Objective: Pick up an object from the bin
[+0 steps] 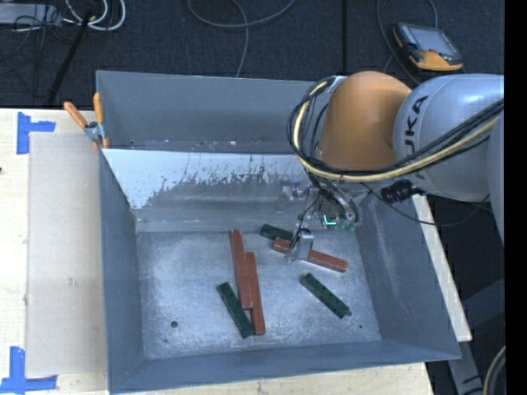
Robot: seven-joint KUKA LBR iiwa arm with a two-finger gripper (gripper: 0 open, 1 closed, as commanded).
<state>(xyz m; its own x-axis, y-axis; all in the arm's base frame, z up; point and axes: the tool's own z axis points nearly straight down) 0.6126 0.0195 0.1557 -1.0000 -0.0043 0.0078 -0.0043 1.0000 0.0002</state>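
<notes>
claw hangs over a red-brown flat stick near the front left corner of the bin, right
Not quite. The camera view shows the claw over a red-brown flat stick, but toward the back right of the grey metal bin, not near the front left corner.

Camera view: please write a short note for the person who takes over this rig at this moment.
The gripper is low in the bin, back right, at the left end of a slanted brown bar; open or shut cannot be told.
Things: a small dark green piece just left of it; two long brown bars side by side mid-floor; a green bar at their front left; another green bar front right.
Done: nothing lifted, everything lies on the floor.
Left: grasp one thing and lift it out.
</notes>
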